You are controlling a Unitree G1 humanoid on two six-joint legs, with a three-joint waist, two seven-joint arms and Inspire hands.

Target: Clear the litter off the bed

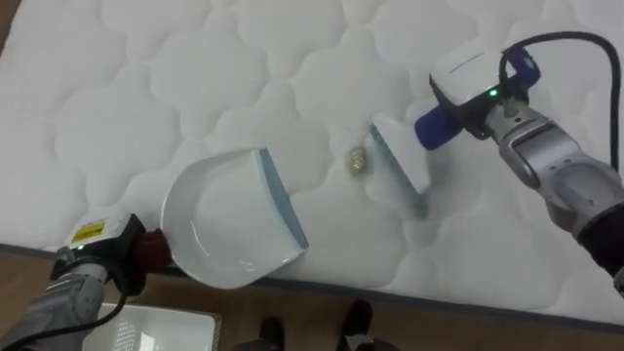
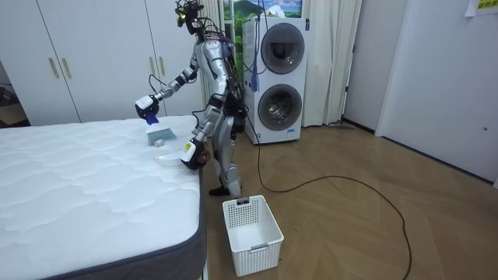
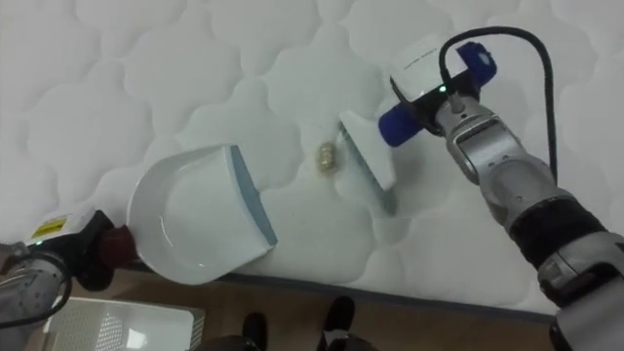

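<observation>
Fingers of the right hand (image 1: 480, 115) grip a brush (image 1: 400, 166), those of the left hand (image 1: 109, 255) a dustpan (image 1: 229, 219). Between them on the bed (image 1: 195, 78) lies 1 scrap (image 1: 360, 162), just beside the brush. Sweeping is the step in hand; next, seemingly, a short stroke toward the dustpan.

Bright, even light falls on the white quilted mattress (image 1: 195, 78). Faint soft shadows lie in its stitched hollows and beside the white brush (image 1: 400, 166), toward 4 o'clock.

A small crumb (image 3: 328, 159) lies on the bed (image 3: 146, 78). The right hand (image 3: 436, 105) holds a brush (image 3: 367, 161) just right of it. The left hand (image 3: 86, 255) holds a white dustpan (image 3: 195, 229) on its left.
</observation>
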